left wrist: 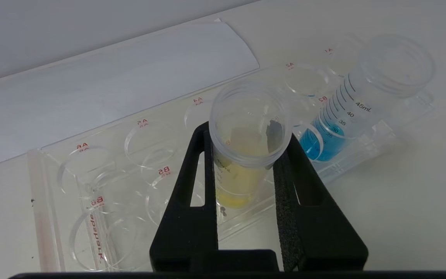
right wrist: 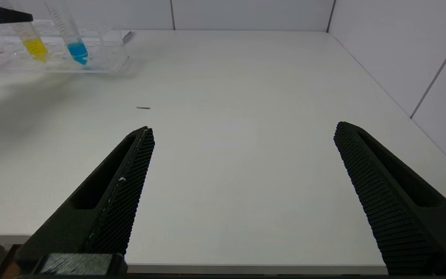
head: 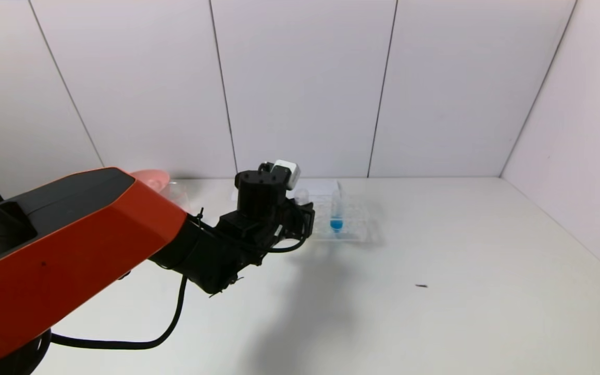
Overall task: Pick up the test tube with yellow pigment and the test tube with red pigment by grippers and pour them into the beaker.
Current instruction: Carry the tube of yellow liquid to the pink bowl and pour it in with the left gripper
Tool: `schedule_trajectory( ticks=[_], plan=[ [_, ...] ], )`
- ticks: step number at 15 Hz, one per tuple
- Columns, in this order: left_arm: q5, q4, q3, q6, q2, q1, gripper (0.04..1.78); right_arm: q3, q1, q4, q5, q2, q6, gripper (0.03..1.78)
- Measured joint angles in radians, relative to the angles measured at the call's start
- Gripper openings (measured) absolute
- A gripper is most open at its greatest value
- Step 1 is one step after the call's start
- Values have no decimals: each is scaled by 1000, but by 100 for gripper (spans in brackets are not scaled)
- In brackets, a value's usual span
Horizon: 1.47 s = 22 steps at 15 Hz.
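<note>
Left wrist view has your yellow tube (left wrist: 246, 147) sitting right between the fingers (left wrist: 192, 186) of the left gripper (left wrist: 246, 155), and both pads look pressed against its wall just under the threaded rim, so I'd call that closed on it. The tube is upright in the clear rack (left wrist: 103, 186), its yellow liquid low in the tip, with the blue tube (left wrist: 347, 112) one slot over.

So the step in hand looks like the lift. Pull straight up along the tube's axis; if you tilt early, the tip will probably catch in the rack hole and drag the rack across the desk (head: 435, 271). It's open-topped, so keep it vertical until you're over the beaker. Watch the blue tube, it's just beside your outer finger.

I can't make out the beaker or a red tube anywhere; the left arm blocks the far-left corner in the head view, where only a pink bowl (head: 149, 177) edge peeks out.

Your right gripper (right wrist: 242, 186) hangs near the desk's front edge, fingers spread wide, holding nothing.
</note>
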<state>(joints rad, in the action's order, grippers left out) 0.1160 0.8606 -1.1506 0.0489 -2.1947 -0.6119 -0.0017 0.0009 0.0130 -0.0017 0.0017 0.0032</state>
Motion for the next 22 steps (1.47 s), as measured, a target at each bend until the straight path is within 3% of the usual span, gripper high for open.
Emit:
schedule_trajectory(
  ticks=[22],
  plan=[
    [2, -65, -1, -37, 168, -8, 44, 0, 0, 0, 0, 0, 0, 170]
  ],
)
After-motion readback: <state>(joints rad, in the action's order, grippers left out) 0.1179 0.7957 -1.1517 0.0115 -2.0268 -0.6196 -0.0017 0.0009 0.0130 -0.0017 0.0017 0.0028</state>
